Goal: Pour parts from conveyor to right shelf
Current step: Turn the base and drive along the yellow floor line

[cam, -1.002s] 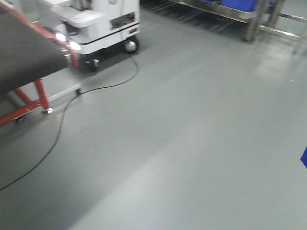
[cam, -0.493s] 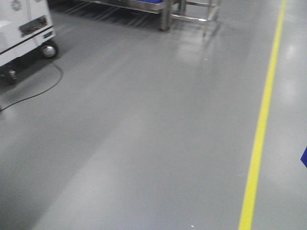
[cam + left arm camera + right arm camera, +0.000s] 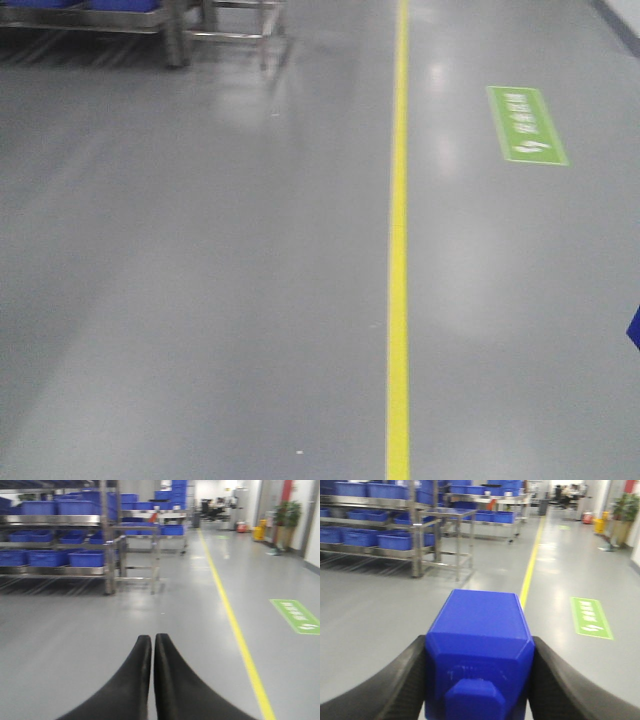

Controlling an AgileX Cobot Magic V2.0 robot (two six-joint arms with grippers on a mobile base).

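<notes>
My right gripper [image 3: 479,642] is shut on a part [image 3: 480,630], a bright-blue block with a square knob facing the camera, held above the grey floor. A blue sliver [image 3: 633,328] at the front view's right edge may be that part. My left gripper [image 3: 152,639] is shut, its black fingers pressed together with nothing between them. The right shelf [image 3: 107,555], a steel rack holding blue bins [image 3: 85,558], stands ahead to the left; it also shows in the right wrist view [image 3: 415,540] and at the front view's top left [image 3: 175,30]. The conveyor is out of view.
A yellow floor line [image 3: 398,250] runs straight ahead, with a green floor sign [image 3: 527,125] to its right. More racks with blue bins [image 3: 165,525] stand farther down the aisle. A potted plant [image 3: 285,520] stands at the far right wall.
The front view has swung to the right: the conveyor, the white cart and the cable have left the frame, and the yellow line and green sign have come in.
</notes>
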